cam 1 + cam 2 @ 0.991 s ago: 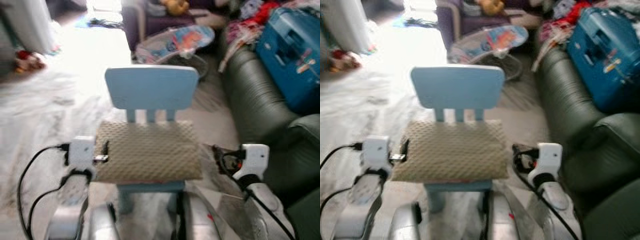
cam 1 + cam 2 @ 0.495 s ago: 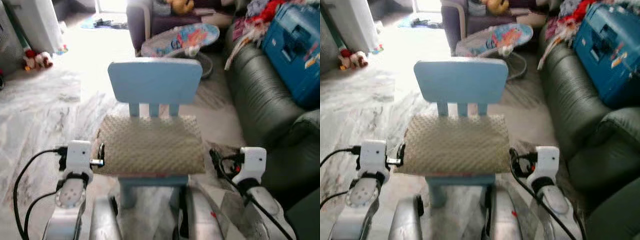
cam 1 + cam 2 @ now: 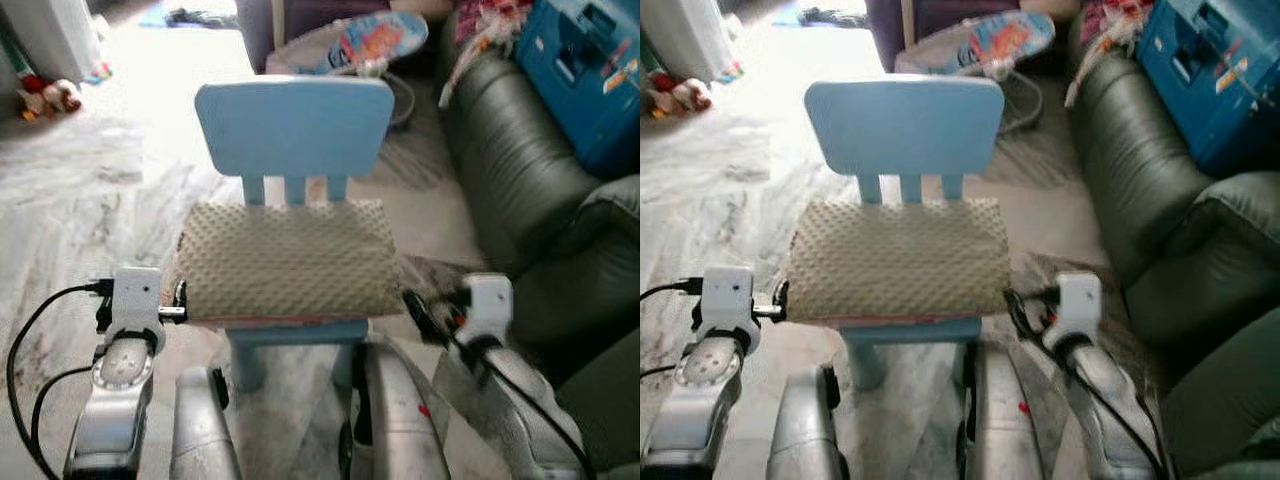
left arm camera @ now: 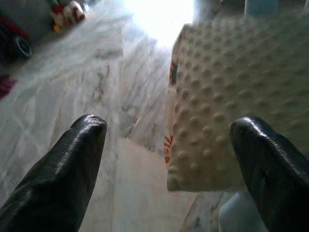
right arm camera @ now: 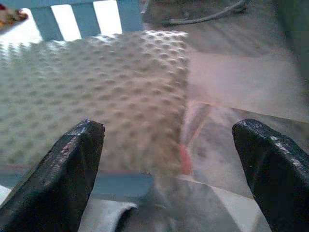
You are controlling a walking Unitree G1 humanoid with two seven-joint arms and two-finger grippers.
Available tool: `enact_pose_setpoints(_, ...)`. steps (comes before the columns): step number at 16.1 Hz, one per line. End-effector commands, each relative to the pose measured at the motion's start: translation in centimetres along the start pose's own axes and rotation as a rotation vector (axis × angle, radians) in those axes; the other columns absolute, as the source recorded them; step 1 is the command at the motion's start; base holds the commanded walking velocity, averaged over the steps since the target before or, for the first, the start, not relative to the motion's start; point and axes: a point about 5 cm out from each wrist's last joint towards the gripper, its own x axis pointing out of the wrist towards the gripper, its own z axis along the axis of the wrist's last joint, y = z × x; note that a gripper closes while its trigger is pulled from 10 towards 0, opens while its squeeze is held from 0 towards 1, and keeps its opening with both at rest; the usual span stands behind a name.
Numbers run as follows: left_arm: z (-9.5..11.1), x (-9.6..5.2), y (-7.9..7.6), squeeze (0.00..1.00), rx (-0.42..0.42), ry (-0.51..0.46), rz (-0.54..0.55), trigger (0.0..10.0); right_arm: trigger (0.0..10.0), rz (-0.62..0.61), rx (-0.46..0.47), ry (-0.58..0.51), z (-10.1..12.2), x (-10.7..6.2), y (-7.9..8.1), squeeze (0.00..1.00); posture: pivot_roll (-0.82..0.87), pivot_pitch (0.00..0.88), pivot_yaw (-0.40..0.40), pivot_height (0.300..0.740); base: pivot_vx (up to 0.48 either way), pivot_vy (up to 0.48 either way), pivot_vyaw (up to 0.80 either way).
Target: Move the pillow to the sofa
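I have the beige dimpled pillow (image 3: 288,262) lying flat on the seat of the small light-blue plastic chair (image 3: 293,126), its edges overhanging the seat. My left gripper (image 4: 169,164) sits just beside the pillow's left edge, fingers spread wide; my right gripper (image 5: 169,164) is likewise spread at its right edge. The dark green leather sofa (image 3: 520,200) stands to the chair's right. I reckon a squeeze could catch the seat too, dragging the chair along.
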Motion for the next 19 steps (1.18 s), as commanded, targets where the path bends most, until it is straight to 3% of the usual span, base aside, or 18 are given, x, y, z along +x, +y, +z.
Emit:
enact_pose_setpoints(1, -0.7, 0.1, 0.3, 1.00, 0.011, 0.046, -0.002, 10.0, 10.0, 0.026, -0.002, -0.002, 0.0, 0.4, 0.4, 1.00, -0.01, 0.162, -0.040, 0.520, 0.000, 0.000, 0.00)
enact_pose_setpoints(6, -0.8, 1.1, 0.0, 1.00, -0.034, 0.106, -0.039, 10.0, 10.0, -0.008, -0.033, 0.065, -0.7, 2.3, 0.3, 1.00, 0.01, 0.198, -0.040, 0.520, 0.000, 0.000, 0.00)
enact_pose_setpoints(9, -0.2, 2.7, -0.3, 1.00, -0.059, 0.097, -0.006, 10.0, 10.0, 0.064, -0.061, 0.102, -1.2, 4.6, 1.2, 1.00, 0.02, 0.229, -0.050, 0.520, 0.000, 0.000, 0.00)
enact_pose_setpoints(14, 1.3, 5.3, -0.4, 1.00, -0.044, 0.098, 0.008, 10.0, 10.0, 0.073, -0.076, 0.085, 0.0, 6.8, 1.2, 1.00, 0.02, 0.255, -0.062, 0.520, 0.000, 0.000, 0.00)
enact_pose_setpoints(15, 1.7, 5.8, -0.6, 0.58, -0.044, 0.087, 0.002, 10.0, 10.0, 0.070, -0.081, 0.075, 0.2, 7.2, 1.2, 0.97, 0.03, 0.259, -0.063, 0.520, 0.000, 0.000, 0.00)
enact_pose_setpoints(16, 1.8, 6.0, -0.7, 0.58, -0.049, 0.081, -0.005, 10.0, 10.0, 0.070, -0.082, 0.070, 0.2, 7.4, 1.1, 0.97, 0.03, 0.264, -0.065, 0.520, 0.000, 0.000, 0.00)
enact_pose_setpoints(17, 2.3, 6.6, -1.0, 0.00, -0.066, 0.054, -0.015, 10.0, 10.0, 0.051, -0.087, 0.056, 0.3, 8.0, 1.0, 0.00, 0.03, 0.275, -0.069, 0.520, 0.000, 0.000, 0.00)
enact_pose_setpoints(19, 2.6, 6.9, -1.2, 0.00, -0.086, 0.037, -0.010, 10.0, 10.0, 0.050, -0.082, 0.034, 0.6, 8.4, 1.2, 0.00, 0.03, 0.294, -0.070, 0.520, 0.000, 0.000, 0.00)
